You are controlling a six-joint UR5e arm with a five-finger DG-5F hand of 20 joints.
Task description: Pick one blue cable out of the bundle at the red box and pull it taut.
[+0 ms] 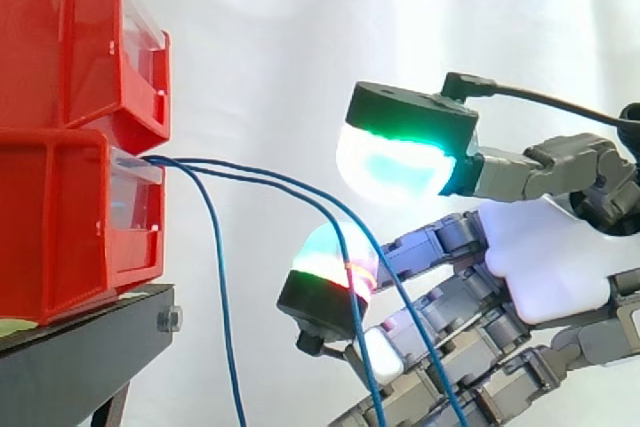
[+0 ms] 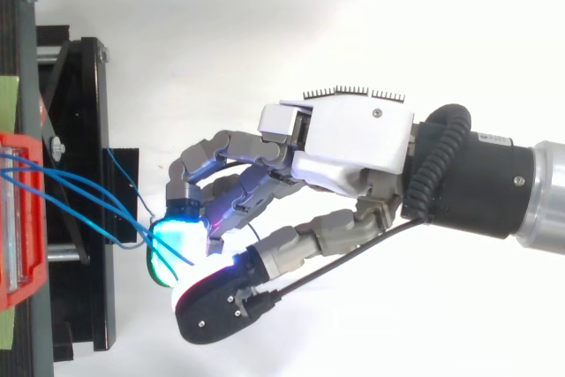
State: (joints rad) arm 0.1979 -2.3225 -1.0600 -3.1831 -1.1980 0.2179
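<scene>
Half-open hand (image 1: 545,267), thumb pad (image 1: 400,157) well above finger pads (image 1: 330,267); nothing pinched. Two blue cables (image 1: 290,197) slack from lower red bin (image 1: 60,237), running down past the finger pads; third hanging by the stand (image 1: 90,342). Risk: closing on both strands together, so near each other, or losing one off rounded pads.

No legible text or labels

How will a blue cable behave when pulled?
Likely floppy: the blue cables sag in curves from the lower red bin. Probably light, being so thin. Neighbours may drag along, since they leave the bin together.
</scene>
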